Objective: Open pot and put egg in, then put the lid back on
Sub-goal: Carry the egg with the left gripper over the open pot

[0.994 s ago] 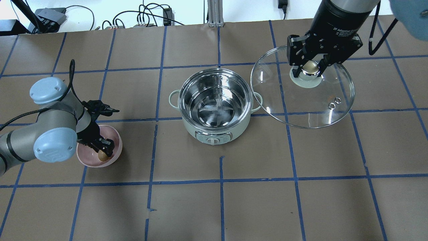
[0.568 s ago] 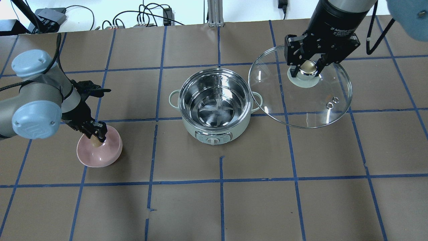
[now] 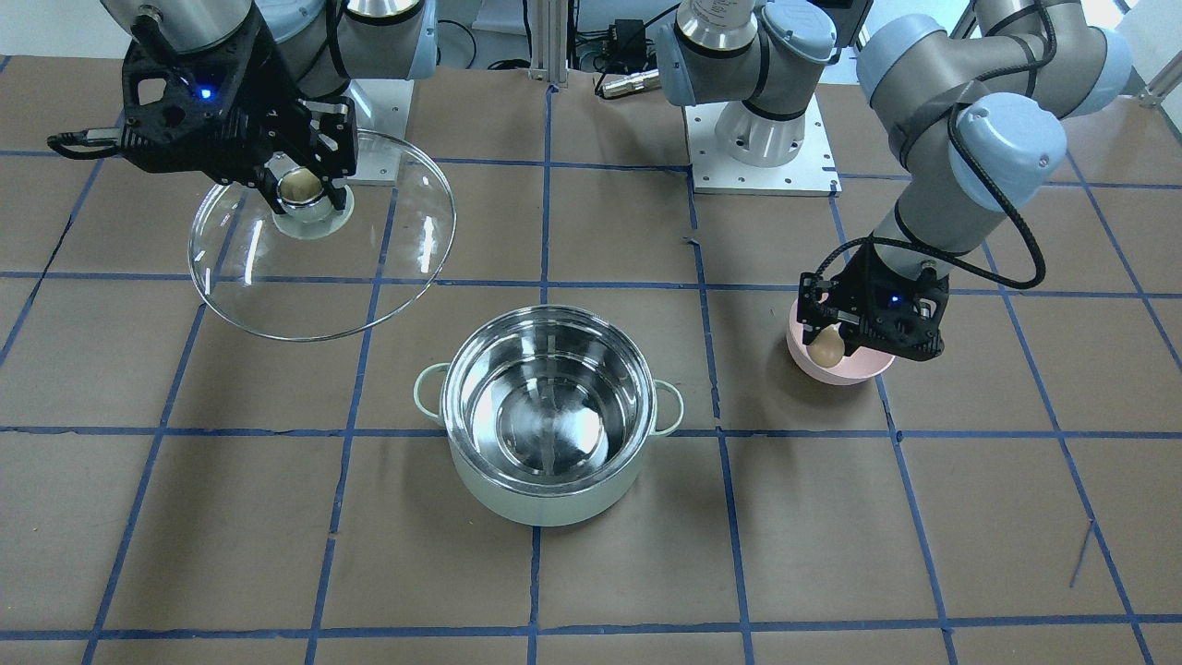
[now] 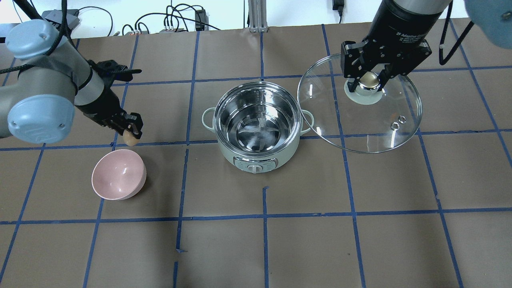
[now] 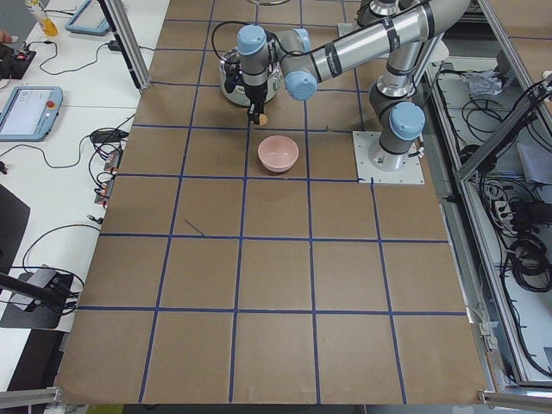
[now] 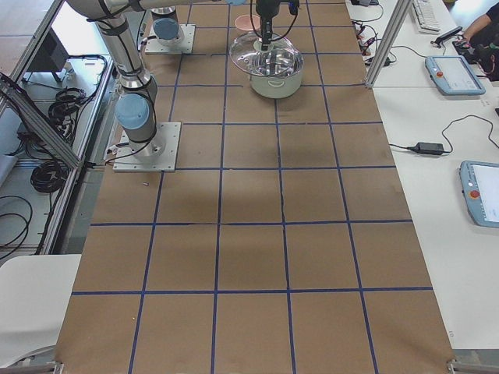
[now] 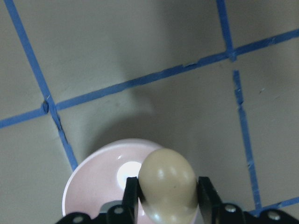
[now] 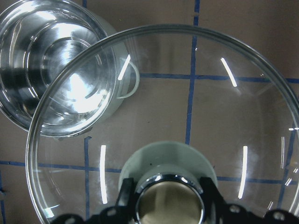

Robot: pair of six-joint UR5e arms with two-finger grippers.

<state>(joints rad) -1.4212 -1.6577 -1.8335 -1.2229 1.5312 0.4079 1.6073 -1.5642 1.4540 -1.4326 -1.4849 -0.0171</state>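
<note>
The mint-green pot [image 4: 258,128] stands open at the table's middle, its steel inside bare; it also shows in the front view [image 3: 545,429]. My left gripper [image 4: 131,134] is shut on the tan egg [image 4: 129,139], held in the air above and just beyond the pink bowl [image 4: 119,175]. The left wrist view shows the egg [image 7: 168,184] between the fingers with the bowl [image 7: 93,175] below. My right gripper [image 4: 369,82] is shut on the beige knob of the glass lid [image 4: 360,124], held tilted in the air right of the pot; its near edge overlaps the pot's right handle.
The pink bowl [image 3: 854,371] is empty, on the table left of the pot as I face it. Brown paper with blue tape lines covers the table [image 4: 264,240]. Cables and boxes lie along the far edge [image 4: 172,20].
My left gripper has lifted the egg out of the pink bowl and carried it up and away from the bowl, a little toward the pot. The right gripper with the lid has barely moved.
</note>
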